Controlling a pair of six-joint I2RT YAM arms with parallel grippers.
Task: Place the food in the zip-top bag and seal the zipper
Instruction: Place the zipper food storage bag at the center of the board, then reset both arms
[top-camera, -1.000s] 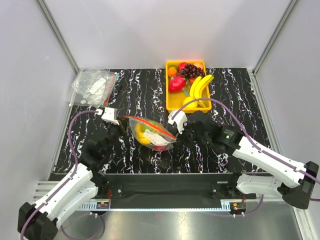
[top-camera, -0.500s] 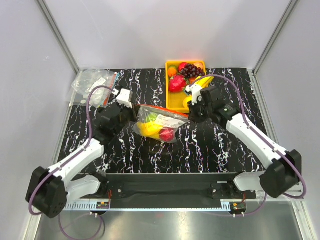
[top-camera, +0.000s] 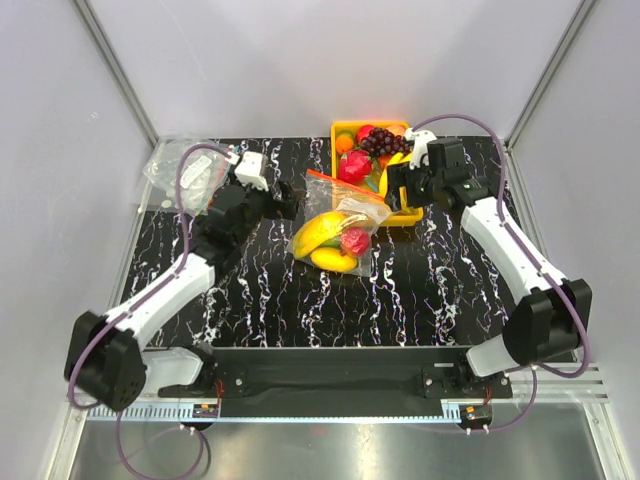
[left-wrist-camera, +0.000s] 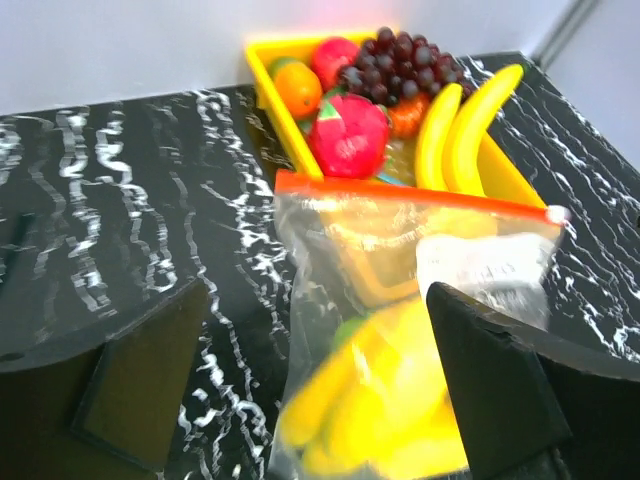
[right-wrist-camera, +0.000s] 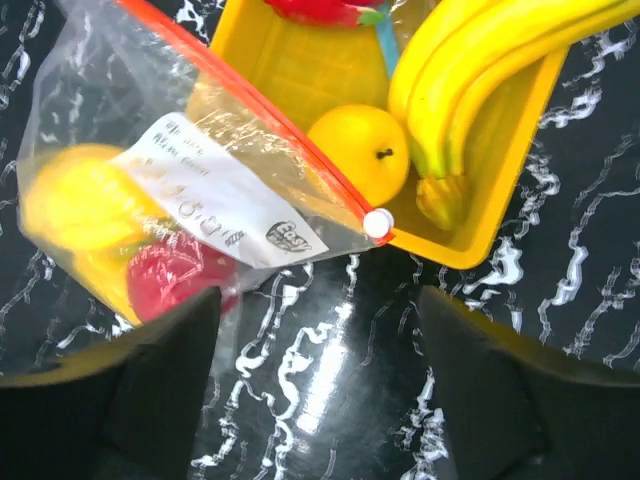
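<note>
Two grippers are seen over the black marbled table (top-camera: 250, 290), one at each side of the zip-top bag (top-camera: 335, 225). The bag is lying on the table just in front of the yellow tray (right-wrist-camera: 285, 60). Its mouth is turned towards the tray, and the far end of the mouth overlaps the tray's near corner.

The zipper (left-wrist-camera: 410, 198) is stretched straight across the mouth, with a small white slider (right-wrist-camera: 377, 223) at its right end. Whether the zipper is pressed closed cannot be told. Yellow fruit (top-camera: 322, 232) and a red fruit (top-camera: 354, 240) are held inside the bag, and a white label (right-wrist-camera: 215, 190) is stuck on its side.

The left gripper (top-camera: 283, 200) is spread wide. The bag is seen between its fingers (left-wrist-camera: 140, 385) but is not pinched by them. The right gripper (top-camera: 393, 190) is likewise spread wide, with only bare table between its fingers (right-wrist-camera: 150, 385) and the slider just beyond them.

Bananas (left-wrist-camera: 470, 125) and grapes (left-wrist-camera: 405, 60) are left in the tray. A pile of clear packets (top-camera: 185, 165) is lying at the far left corner.
</note>
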